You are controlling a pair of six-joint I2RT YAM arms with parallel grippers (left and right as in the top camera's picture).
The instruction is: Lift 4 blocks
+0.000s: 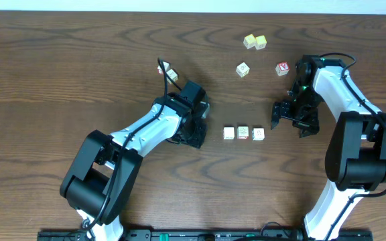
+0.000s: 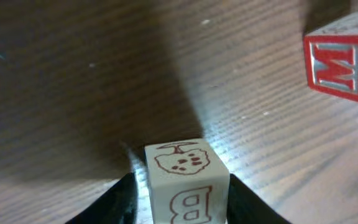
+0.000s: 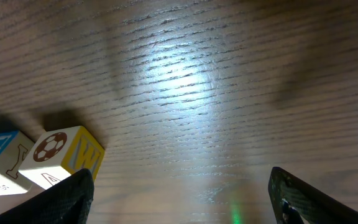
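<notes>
A pale block [image 2: 185, 177] with a red-brown B and a paw-like print stands between the fingers of my left gripper [image 2: 182, 190]. The right finger [image 2: 247, 202] presses its side and the left finger [image 2: 120, 199] sits tight beside it. From overhead this block is hidden under the left gripper [image 1: 196, 127]. Three pale blocks [image 1: 243, 132] lie in a row on the table just right of it. My right gripper [image 1: 291, 119] hovers open to the right of the row. In the right wrist view, two row blocks [image 3: 64, 158] show left of the open right gripper [image 3: 182, 196].
A cube with a red M face [image 2: 344, 59] lies beyond the held block. At the back are two yellowish cubes [image 1: 254, 42], a pale cube [image 1: 242, 69], a red-letter cube [image 1: 283, 67], and two small cubes [image 1: 171, 73] near a cable.
</notes>
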